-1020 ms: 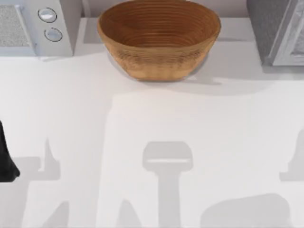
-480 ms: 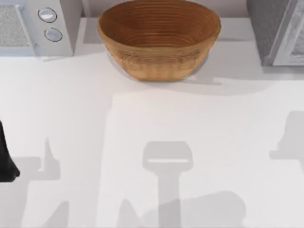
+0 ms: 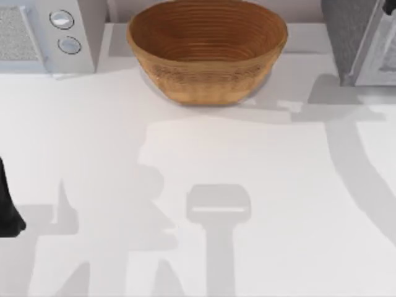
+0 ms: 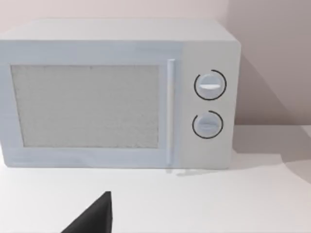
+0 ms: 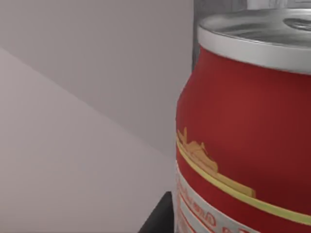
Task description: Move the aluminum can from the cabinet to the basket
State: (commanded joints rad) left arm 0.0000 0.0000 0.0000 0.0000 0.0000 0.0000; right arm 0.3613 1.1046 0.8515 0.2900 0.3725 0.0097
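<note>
Your can looks like painted metal, its red wall smooth with a soft sheen, its top brushed silver and shiny; the basket at top centre is rough woven wicker, ribbed inside; the cabinet at upper right is matt speckled grey; the microwave seems smooth matt plastic; the table is plain matt white.

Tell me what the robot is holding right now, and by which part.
The right gripper is holding the red can. The red can sits very close in the right wrist view. The left arm holds nothing visible.
</note>
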